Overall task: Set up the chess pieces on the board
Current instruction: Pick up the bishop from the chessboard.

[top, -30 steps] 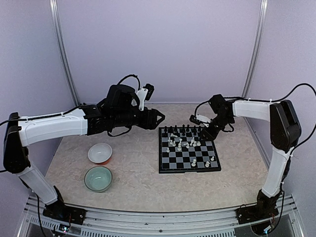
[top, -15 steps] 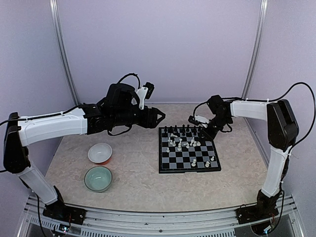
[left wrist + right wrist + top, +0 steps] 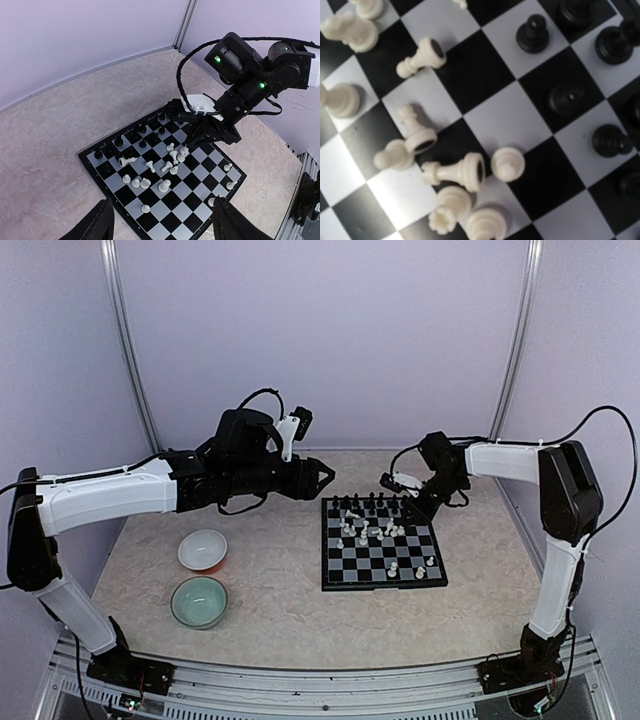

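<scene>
The board [image 3: 383, 585] lies right of centre on the table. Black chess pieces [image 3: 365, 505] stand along its far rows, and white ones [image 3: 368, 532] lie scattered, some toppled, in the middle. My right gripper [image 3: 408, 508] reaches down at the board's far right part, shut, its tips among the white pieces [image 3: 175, 157]. Whether a piece is pinched does not show. The right wrist view shows toppled white pieces [image 3: 457, 172] and upright black ones [image 3: 532, 32], with no fingers in it. My left gripper [image 3: 320, 478] hovers open above the board's far left corner, with nothing between its fingers [image 3: 100, 220].
A white bowl [image 3: 202, 549] and a pale green bowl [image 3: 198, 600] sit at the left front of the table. Purple walls with metal posts close in the back and sides. The right arm's cable [image 3: 180, 85] loops above the board's far edge.
The right gripper has closed over the white pieces and its arm has edged slightly left. The left arm has not moved.
</scene>
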